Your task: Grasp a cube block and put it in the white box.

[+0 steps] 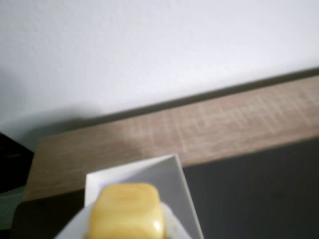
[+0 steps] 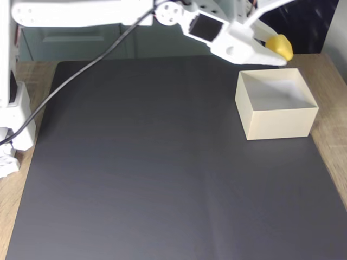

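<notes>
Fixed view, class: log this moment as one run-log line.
phase: carry | pincer: shut on cube block | position: above far rim of white box | box: empty | release: not yet done

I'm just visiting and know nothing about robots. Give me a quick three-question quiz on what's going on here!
1. True or false: the cube block already lies inside the white box.
2. What colour is the mat under the box?
3. The gripper is: A) open and empty, B) shut on the cube, C) resting on the mat.

Key: 1 false, it is held up near the box's far edge in the fixed view. 2 dark grey. 3 B.
</notes>
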